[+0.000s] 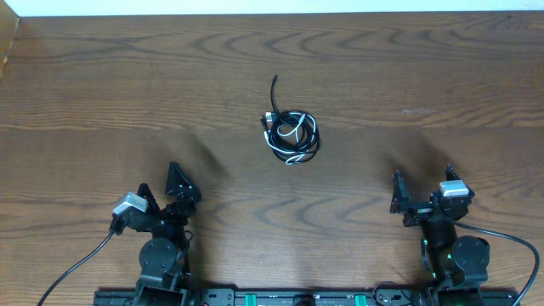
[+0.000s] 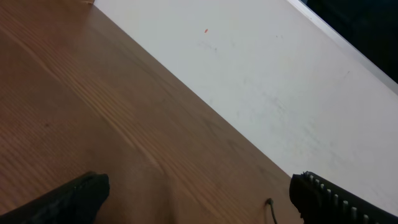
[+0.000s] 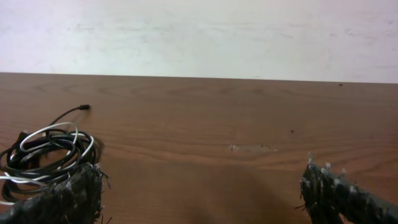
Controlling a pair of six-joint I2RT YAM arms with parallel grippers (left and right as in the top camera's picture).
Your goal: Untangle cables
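We judge the task as not yet begun. The thin, flexible cables [image 1: 291,136], several black cords and one white, lie wound together in one small coil on the brown wood-grain table [image 1: 102,102]. No cord lies apart from the others. All the separating is left to do: we have to reach the coil, take hold of it and draw each cord free.

The coil sits near the middle of the table, well apart from both arms and a little closer to the right one. From the right wrist we see the cables [image 3: 46,152] low on the left, just past our own finger.

The black two-finger left gripper [image 1: 161,189] hovers near its base with its jaws spread wide and nothing between them. Its wrist view shows only wood and the end of a black cord past the fingers, with the left gripper [image 2: 199,208] aimed at the white wall beyond. The black right gripper [image 1: 423,191] is likewise spread wide and empty, as its own wrist view confirms for the right gripper [image 3: 202,202].

The coil itself is roughly round, so we find no clear long axis in it. One loose black tail [image 1: 274,93] leaves its far left side and runs almost straight away from us toward the far edge, ending in a small plug [image 3: 84,107].
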